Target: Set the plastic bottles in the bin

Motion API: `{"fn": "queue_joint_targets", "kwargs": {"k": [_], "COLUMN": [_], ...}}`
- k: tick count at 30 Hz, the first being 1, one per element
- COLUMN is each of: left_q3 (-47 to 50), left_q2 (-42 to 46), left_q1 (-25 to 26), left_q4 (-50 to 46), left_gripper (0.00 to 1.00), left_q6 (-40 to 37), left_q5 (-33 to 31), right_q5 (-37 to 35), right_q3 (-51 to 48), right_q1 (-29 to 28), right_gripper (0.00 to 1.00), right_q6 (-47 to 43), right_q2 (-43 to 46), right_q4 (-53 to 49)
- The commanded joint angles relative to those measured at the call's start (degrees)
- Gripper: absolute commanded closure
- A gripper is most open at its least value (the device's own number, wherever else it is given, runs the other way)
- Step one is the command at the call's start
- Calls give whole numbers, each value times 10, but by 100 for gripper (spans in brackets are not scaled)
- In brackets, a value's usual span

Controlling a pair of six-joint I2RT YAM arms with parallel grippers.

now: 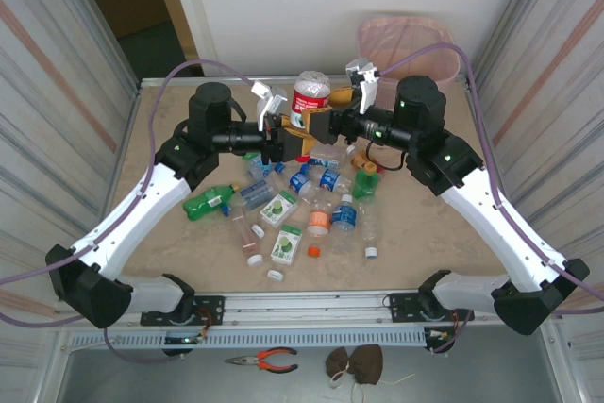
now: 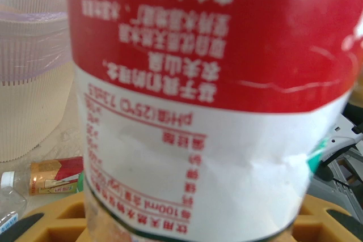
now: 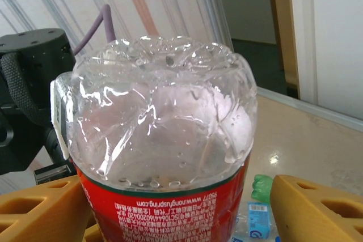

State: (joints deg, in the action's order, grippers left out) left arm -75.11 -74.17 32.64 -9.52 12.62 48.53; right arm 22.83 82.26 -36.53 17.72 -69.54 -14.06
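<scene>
A clear plastic bottle with a red and white label (image 1: 310, 96) is held base-up above the table's far middle. My left gripper (image 1: 293, 135) is shut on its lower part, and the label fills most of the left wrist view (image 2: 193, 111). My right gripper (image 1: 327, 125) is open around the same bottle (image 3: 161, 140). One yellow finger (image 3: 39, 211) lies against it and the other stands a little clear. Several more small plastic bottles (image 1: 311, 197) lie in a heap below, including a green one (image 1: 209, 201). The pink-lined bin (image 1: 408, 44) stands at the far right (image 2: 28, 94).
Loose caps (image 1: 313, 252) lie near the front of the heap. A small orange-labelled bottle (image 2: 54, 175) lies beside the bin's foot. Corrugated walls close in the left and right sides. Pliers (image 1: 264, 359) lie below the table's front rail.
</scene>
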Motion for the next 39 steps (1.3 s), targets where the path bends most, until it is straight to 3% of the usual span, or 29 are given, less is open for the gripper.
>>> {"fn": "queue_joint_targets", "kwargs": {"k": [1,19,24,27,33,39], "left_q3": [-19,-12,-10,-10,-6,6], "left_q2": [16,15,14,20,45,80], "left_q1": [4,5,5,6,4,-3], "left_q4": [27,56,55,45,-4,-62], "left_gripper": [56,55,54,49,30,27], "left_q6": [9,31,30,21,-16,-52], "left_q5": [22,47,44,25,-50,-120], "right_q5": [24,58,55,41,16,1], "right_q3": [-3,9,13,16,23,53], "right_q1": [-5,-5,-5,-4,13,81], "right_gripper": [21,28,34,40,43,43], "right_q6": [14,22,22,21,17,12], "right_q2": [-2,-20,-24,-21,-18,-29], "right_q4": [19,32,31,26,12,-22]}}
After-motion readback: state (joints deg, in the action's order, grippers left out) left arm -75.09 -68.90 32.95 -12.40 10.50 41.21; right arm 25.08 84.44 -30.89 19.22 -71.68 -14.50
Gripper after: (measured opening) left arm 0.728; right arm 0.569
